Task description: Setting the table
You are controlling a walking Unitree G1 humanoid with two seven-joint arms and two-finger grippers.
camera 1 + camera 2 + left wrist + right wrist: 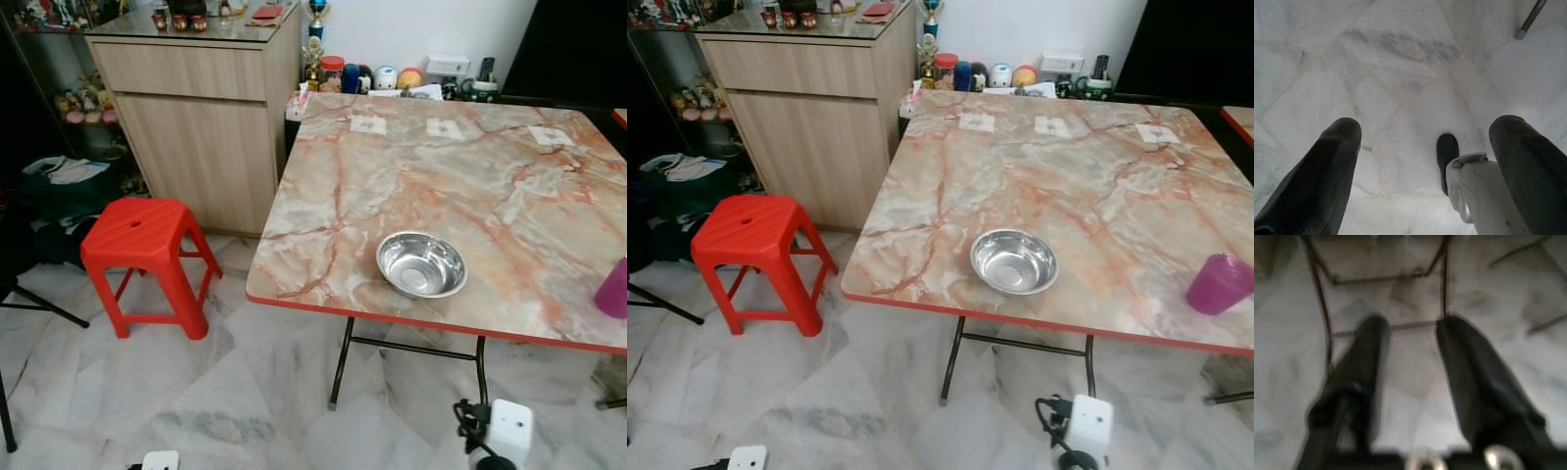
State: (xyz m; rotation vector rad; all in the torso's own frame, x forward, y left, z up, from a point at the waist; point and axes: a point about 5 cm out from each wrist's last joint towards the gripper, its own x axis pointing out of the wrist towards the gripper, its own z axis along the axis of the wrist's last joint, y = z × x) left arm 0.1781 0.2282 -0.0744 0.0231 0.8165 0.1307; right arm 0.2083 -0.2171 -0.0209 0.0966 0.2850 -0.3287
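We look down on a marble-patterned table (1097,196) with a red edge, standing on thin dark metal legs over a pale marble floor (245,392). A shiny steel bowl (1014,261) sits upright near the table's front edge, nothing in it that we can make out. Well apart from it, toward our right, a purple cup (1220,283) stands close to the same front edge. Three small white cards lie in a row near the far side of the table top. Left of the table, a red plastic stool (144,253) stands on the floor in front of a wooden cabinet (201,113), and small jars and containers crowd the far wall behind the table. Our arms hang low beside the body. From the left wrist we see the left gripper (1425,161) with its two black fingers spread wide apart, nothing between them, pointing down at the floor tiles and at a white part of our own body. From the right wrist, in a blurred picture, the right gripper (1410,372) likewise has its fingers parted and holds nothing, with the table's dark legs beyond it.
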